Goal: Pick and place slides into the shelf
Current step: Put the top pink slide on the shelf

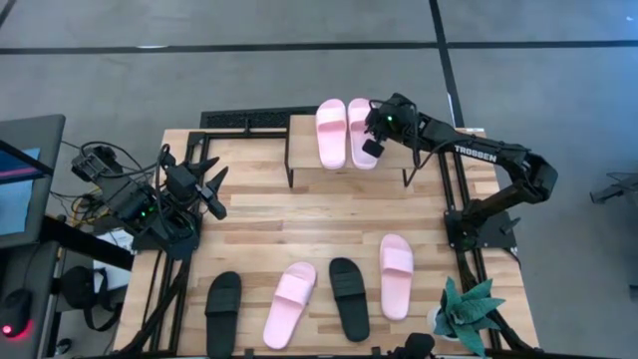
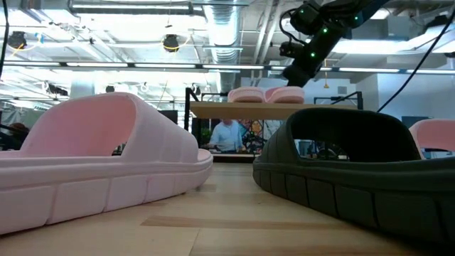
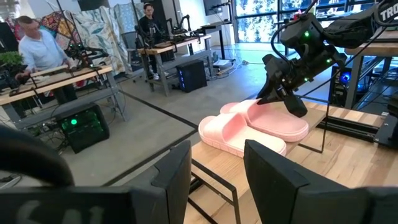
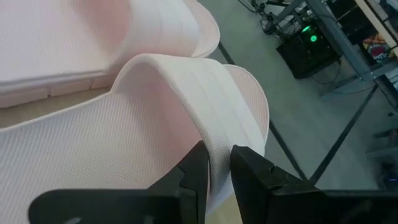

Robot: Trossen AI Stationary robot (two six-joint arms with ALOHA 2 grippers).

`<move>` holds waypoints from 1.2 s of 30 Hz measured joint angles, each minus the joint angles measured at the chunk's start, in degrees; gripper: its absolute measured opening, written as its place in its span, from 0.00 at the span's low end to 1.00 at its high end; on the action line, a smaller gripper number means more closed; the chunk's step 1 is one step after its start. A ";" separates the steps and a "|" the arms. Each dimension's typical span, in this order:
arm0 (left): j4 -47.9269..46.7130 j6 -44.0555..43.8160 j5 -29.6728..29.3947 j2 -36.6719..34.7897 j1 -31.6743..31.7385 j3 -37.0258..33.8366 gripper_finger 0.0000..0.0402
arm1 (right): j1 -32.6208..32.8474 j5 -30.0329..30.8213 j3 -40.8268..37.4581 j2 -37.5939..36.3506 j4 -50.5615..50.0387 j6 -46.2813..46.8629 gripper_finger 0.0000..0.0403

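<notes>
Two pale pink slides lie side by side on the shelf [image 1: 302, 148] at the table's far edge: the left one [image 1: 331, 133] and the right one [image 1: 361, 130]. My right gripper [image 1: 375, 138] is shut on the right one. On the tabletop near the near edge lie a black slide [image 1: 222, 311], a pink slide [image 1: 290, 304], a black slide [image 1: 349, 297] and a pink slide [image 1: 396, 275], soles down. My left gripper [image 1: 213, 189] waits open over the table's left side, holding nothing. My right gripper pinches the right pink slide's strap [image 4: 208, 140] between its two fingers, one finger [image 4: 193, 174] on the strap's inner side and the other [image 4: 255, 177] on its outer side. It comes slanting down from the table's right. The slide's sole lies on the shelf board.
A potted plant [image 1: 467, 317] stands at the table's near right corner. Black metal framing [image 1: 244, 120] runs along the far left edge. Bare wood [image 1: 319, 224] spreads between the shelf and the near row of slides. People work at benches [image 3: 37, 50] in the room behind.
</notes>
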 joint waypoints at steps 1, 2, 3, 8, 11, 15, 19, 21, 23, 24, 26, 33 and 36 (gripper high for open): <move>0.00 0.02 0.00 0.00 0.01 0.00 0.35 | 0.00 -0.11 0.00 -0.02 0.24 0.23 0.14; 0.00 0.01 0.00 -0.01 0.01 0.00 0.35 | 0.00 -0.13 0.00 0.00 0.33 0.27 0.14; 0.00 0.02 0.02 0.00 0.01 0.00 0.35 | 0.00 -0.23 0.00 0.00 0.33 0.28 0.14; 0.00 0.01 0.51 0.00 0.00 0.00 0.35 | 0.00 -2.23 0.00 0.03 0.33 0.44 0.15; 0.00 0.00 1.12 0.00 0.01 0.00 0.35 | 0.00 -2.23 0.00 0.04 0.30 0.77 0.17; -0.02 0.01 1.36 0.00 0.00 0.00 0.35 | 0.00 -2.03 0.00 0.04 0.31 1.05 0.21; 0.00 0.02 1.36 0.00 -0.01 0.00 0.35 | 0.00 -1.58 0.00 0.04 0.09 1.05 0.24; 0.00 0.01 1.38 0.00 -0.01 0.00 0.35 | 0.00 -1.52 0.00 0.04 -0.11 1.05 0.25; 0.00 0.02 1.38 0.00 0.00 0.00 0.35 | 0.00 -1.42 0.00 0.04 -0.04 1.39 0.26; 0.00 0.02 1.38 0.00 0.00 0.00 0.35 | 0.00 -1.42 0.00 0.04 0.01 1.72 0.27; 0.00 0.02 1.38 -0.02 -0.01 0.00 0.35 | 0.00 -1.42 0.00 0.04 0.01 1.75 0.27; 0.00 0.02 1.38 0.00 0.01 0.00 0.35 | 0.00 -1.42 0.00 0.04 -0.04 1.78 0.27; 0.00 0.02 1.38 -0.01 0.01 0.00 0.35 | -0.02 -1.38 0.00 0.04 0.02 1.80 0.27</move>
